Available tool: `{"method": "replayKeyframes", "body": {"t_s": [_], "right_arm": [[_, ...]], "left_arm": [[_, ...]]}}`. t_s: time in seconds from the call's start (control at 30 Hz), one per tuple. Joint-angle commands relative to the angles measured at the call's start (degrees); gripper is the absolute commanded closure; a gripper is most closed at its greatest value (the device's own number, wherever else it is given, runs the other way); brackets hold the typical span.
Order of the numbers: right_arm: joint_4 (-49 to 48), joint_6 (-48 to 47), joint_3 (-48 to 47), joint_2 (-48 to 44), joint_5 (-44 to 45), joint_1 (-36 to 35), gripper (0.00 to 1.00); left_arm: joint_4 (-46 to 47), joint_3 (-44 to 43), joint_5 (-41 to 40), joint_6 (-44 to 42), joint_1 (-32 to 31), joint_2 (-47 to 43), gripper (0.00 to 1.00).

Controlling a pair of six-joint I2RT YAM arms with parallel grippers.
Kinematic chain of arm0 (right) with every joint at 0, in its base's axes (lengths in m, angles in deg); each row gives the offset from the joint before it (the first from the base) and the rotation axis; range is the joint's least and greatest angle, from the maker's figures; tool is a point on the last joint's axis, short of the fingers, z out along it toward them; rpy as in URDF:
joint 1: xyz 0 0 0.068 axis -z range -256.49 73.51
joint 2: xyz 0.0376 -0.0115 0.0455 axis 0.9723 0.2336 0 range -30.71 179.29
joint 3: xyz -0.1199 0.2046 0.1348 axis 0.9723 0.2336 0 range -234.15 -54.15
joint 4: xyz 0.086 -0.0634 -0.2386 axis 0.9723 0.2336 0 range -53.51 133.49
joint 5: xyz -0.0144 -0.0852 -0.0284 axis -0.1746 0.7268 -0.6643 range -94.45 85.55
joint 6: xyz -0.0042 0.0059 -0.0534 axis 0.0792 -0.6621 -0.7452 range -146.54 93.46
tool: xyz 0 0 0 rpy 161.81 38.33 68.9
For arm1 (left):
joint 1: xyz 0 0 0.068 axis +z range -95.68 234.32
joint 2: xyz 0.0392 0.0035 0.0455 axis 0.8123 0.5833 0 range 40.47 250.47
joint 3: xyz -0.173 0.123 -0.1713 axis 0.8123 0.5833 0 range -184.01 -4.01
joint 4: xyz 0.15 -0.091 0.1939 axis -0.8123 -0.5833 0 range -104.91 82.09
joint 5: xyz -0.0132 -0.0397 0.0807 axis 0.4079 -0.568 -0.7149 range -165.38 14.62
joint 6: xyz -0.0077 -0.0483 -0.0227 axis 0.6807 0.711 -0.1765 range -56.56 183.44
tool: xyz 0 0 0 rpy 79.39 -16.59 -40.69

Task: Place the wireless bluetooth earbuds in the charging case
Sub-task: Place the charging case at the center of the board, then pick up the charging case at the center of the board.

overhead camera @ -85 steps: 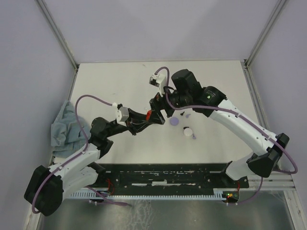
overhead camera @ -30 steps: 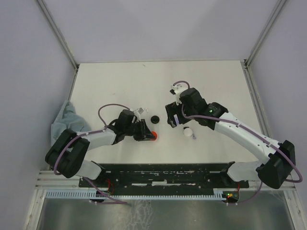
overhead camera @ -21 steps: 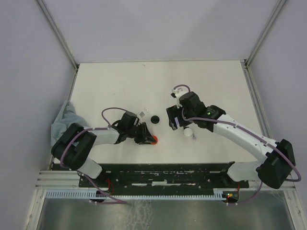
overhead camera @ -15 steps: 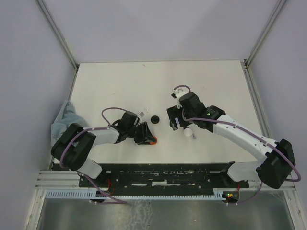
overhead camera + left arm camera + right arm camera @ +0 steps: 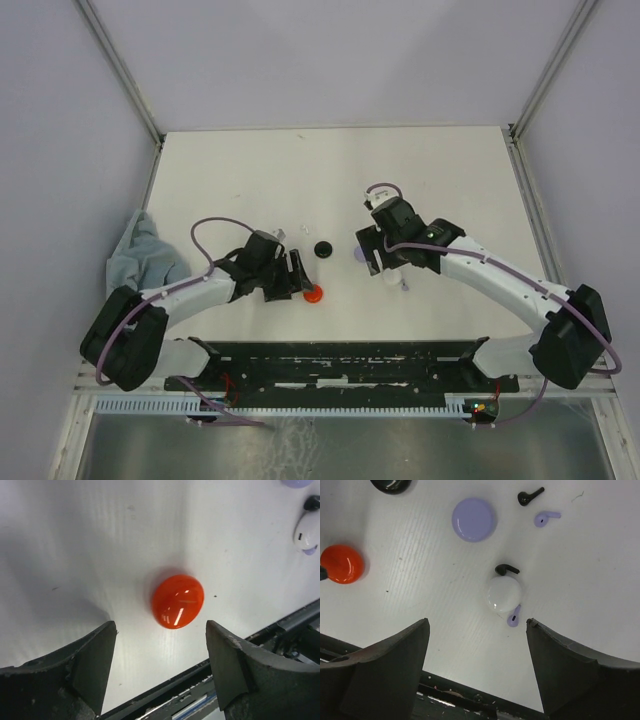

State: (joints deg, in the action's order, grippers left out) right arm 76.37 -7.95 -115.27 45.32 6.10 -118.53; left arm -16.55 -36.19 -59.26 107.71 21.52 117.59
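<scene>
Freed a moment ago, red case point(image 5: 178, 601) sits closed between left gripper's point(image 5: 161, 645) parted jaws, untouched. Black bud point(image 5: 507, 570) and lavender bud point(image 5: 514, 616) lie just beside white case point(image 5: 504, 594), under right gripper point(image 5: 477, 630), jaws also apart. Best to descend straight and pinch one stem squarely.

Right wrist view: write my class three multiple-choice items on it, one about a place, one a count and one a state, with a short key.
1. In this view the red case lies: A at the left edge; B at the right edge; C dead centre.
2. How many loose earbuds show? A two; B four; C six.
3. The right gripper is: A shut tight; B out of view; C open, holding nothing.
Key: 1 A, it sits at the far left of the frame. 2 B, two black and two lavender ones show. 3 C, its jaws stand wide apart and grip nothing.
</scene>
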Motion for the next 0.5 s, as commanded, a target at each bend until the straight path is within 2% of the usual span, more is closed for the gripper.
{"method": "replayKeyframes", "body": {"t_s": [0.0, 0.23, 0.33, 0.47], "right_arm": [[3.26, 2.37, -0.62, 2.09, 4.54, 0.4, 0.14], [3.18, 4.16, 0.3, 7.88, 5.81, 0.98, 0.17], [2.01, 4.83, 0.81, 9.97, 6.21, 1.33, 0.18], [0.73, 5.61, 1.34, 12.75, 5.86, 1.88, 0.2]], "left_arm": [[-9.61, -2.98, -11.33, -4.01, 0.01, -7.47, 0.2], [-18.11, -8.28, -23.21, -8.99, 0.01, -20.07, 0.11], [-19.79, -10.27, -27.01, -11.98, 0.01, -25.03, 0.0], [-20.36, -11.61, -29.71, -13.92, 0.01, -30.53, 0.01]]}}
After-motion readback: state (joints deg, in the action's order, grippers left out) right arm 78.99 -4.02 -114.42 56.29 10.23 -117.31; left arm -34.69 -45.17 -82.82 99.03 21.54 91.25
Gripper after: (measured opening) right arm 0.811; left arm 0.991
